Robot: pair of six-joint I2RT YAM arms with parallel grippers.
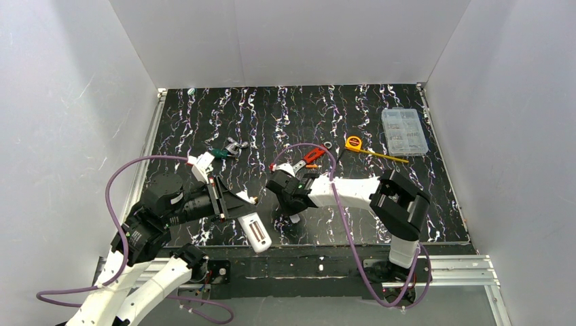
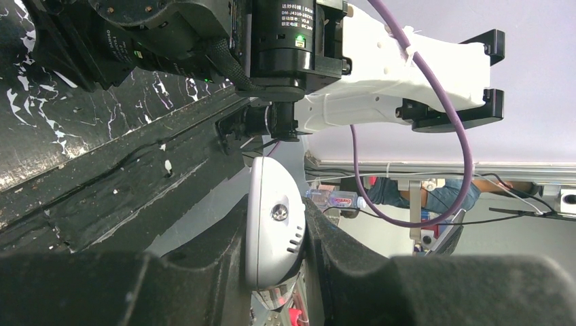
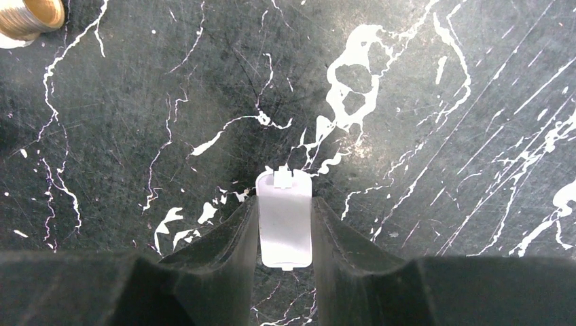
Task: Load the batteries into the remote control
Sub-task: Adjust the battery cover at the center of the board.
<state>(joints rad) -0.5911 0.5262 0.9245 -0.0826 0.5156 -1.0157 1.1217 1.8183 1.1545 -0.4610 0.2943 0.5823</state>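
Note:
The remote control (image 1: 256, 232), a slim white handset, hangs over the table's near edge, held at one end. My left gripper (image 1: 243, 212) is shut on it. In the left wrist view its rounded white end (image 2: 272, 224) is pinched between my left gripper's (image 2: 275, 272) two dark fingers. My right gripper (image 1: 295, 216) points down at the table beside the remote. In its wrist view a small flat white cover piece (image 3: 284, 217) sits between the fingers of my right gripper (image 3: 284, 204), and both jaws press its long edges. Small orange bits (image 1: 299, 165) behind the right wrist may be the batteries.
A red-handled wrench (image 1: 314, 155) lies behind the right arm, with a yellow tape measure (image 1: 353, 142) and a clear plastic parts box (image 1: 405, 131) farther right. A green-handled tool (image 1: 221, 152) lies behind the left arm. A brass round piece (image 3: 27, 17) shows near the cover.

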